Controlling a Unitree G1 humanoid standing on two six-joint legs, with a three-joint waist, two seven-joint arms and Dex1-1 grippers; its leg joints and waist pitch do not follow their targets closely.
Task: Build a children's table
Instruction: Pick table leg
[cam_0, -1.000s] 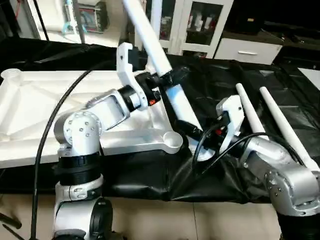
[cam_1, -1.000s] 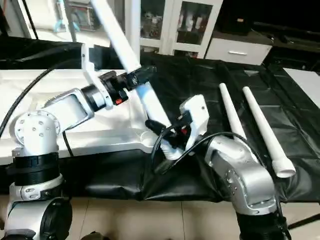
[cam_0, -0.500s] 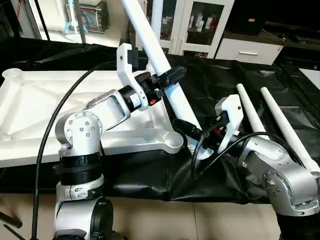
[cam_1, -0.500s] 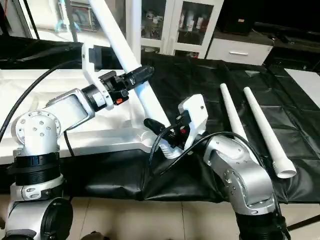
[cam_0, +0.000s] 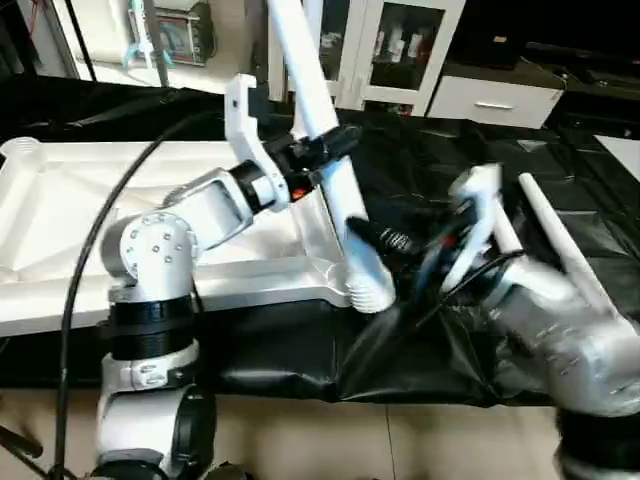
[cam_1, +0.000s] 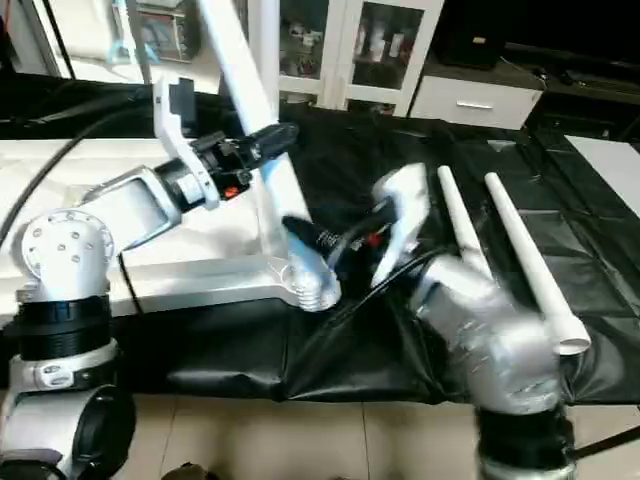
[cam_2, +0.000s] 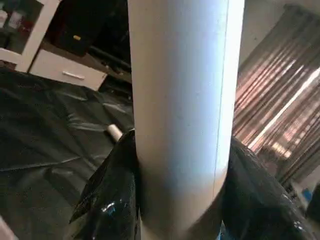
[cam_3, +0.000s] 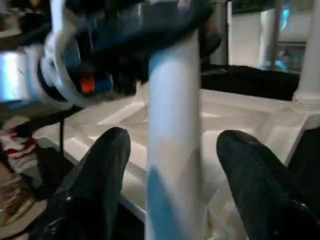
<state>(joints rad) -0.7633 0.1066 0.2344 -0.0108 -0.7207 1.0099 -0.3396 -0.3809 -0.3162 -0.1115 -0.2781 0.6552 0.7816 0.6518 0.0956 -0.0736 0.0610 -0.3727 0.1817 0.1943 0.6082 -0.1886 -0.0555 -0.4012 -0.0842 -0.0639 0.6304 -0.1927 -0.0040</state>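
Note:
The white table top (cam_0: 60, 220) lies ribbed side up on the left. One white leg (cam_0: 345, 215) stands steeply tilted, its ribbed lower end at the top's near right corner (cam_0: 368, 293); whether it sits in the socket is hidden. My left gripper (cam_0: 335, 145) is shut on the leg halfway up, and the left wrist view shows both fingers (cam_2: 117, 175) pressed against the tube. My right gripper (cam_3: 172, 137) is open around the leg's lower part, with a gap on each side. It is blurred in the left eye view (cam_0: 358, 232).
Two more white legs (cam_1: 455, 225) (cam_1: 520, 260) lie side by side on the black cloth (cam_1: 360, 150) at the right, behind my right forearm. A black cable (cam_0: 90, 270) loops over my left arm. White cabinets stand beyond the table.
The leg has swung more upright and its lower end has shifted left to the top's corner. My right gripper has opened around it and that arm is moving.

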